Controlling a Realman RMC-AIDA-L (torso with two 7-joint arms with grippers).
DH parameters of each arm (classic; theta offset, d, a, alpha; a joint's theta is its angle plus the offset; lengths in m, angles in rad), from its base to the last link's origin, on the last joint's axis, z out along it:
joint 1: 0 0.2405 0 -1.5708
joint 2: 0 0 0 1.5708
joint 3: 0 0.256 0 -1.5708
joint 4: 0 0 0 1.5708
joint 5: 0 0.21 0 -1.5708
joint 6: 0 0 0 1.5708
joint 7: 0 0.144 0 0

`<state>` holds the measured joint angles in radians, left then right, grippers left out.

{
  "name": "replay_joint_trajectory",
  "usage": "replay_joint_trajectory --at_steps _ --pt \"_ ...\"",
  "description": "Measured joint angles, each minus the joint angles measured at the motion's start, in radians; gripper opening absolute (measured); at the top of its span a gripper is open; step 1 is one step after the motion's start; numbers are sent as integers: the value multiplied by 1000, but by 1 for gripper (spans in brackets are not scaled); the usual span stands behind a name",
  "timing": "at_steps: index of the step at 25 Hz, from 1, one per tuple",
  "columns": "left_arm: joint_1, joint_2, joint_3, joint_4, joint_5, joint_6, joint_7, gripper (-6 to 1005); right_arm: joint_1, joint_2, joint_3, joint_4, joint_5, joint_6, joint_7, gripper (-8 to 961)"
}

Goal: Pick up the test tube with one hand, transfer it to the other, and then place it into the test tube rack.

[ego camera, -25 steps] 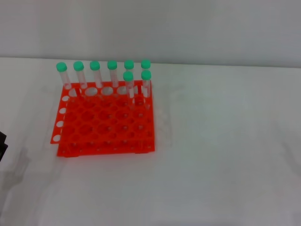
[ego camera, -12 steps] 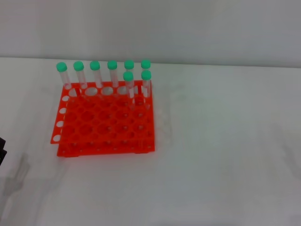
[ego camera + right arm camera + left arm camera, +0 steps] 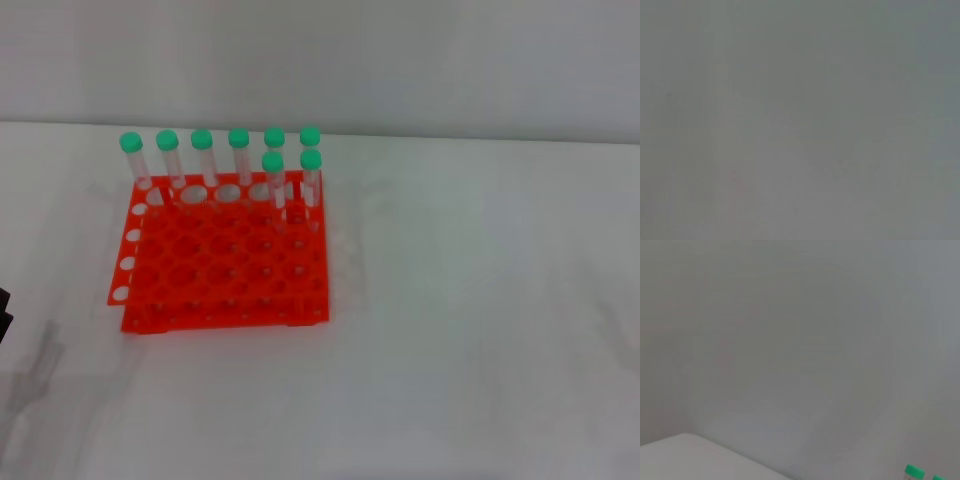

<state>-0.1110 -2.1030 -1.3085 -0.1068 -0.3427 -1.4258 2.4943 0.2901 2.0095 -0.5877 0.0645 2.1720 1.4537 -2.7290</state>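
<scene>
The orange-red test tube rack (image 3: 225, 262) lies on the white table, left of centre in the head view. Several clear test tubes with green caps (image 3: 240, 138) stand upright along its far row, and two more (image 3: 311, 160) stand in the row in front, at the right end. Two green caps (image 3: 914, 471) also show at the edge of the left wrist view. No tube lies loose on the table. Only a black sliver of my left hand (image 3: 4, 312) shows at the left edge, well clear of the rack. My right hand is out of view.
The white table (image 3: 470, 320) stretches to the right of and in front of the rack. A pale wall (image 3: 400, 60) rises behind the table's far edge. The right wrist view shows only plain grey.
The black part of my left hand at the left edge has slid slightly lower and further out of the head view. The rack and tubes have not moved.
</scene>
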Motion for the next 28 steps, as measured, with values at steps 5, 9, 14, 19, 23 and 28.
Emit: replay_joint_trajectory --at_steps 5,9,14,19,23,28 --pt "-4 1 -2 -2 -1 0 0 872 8 1 41 10 -1 -2 0 872" --pt "-6 1 -6 -11 -4 -1 -10 872 9 1 41 8 -1 -2 1 872" --pt "-7 3 -6 -22 -4 -1 -32 872 14 2 42 5 -2 -3 4 872" --pt "-18 4 -2 -24 -4 7 -36 872 11 2 42 2 -2 4 9 872" --pt "-21 4 -1 -25 -4 9 -38 872 9 2 42 6 -1 5 9 873" --pt "-24 3 0 -25 -4 10 -38 872 9 2 42 9 -1 6 9 872"
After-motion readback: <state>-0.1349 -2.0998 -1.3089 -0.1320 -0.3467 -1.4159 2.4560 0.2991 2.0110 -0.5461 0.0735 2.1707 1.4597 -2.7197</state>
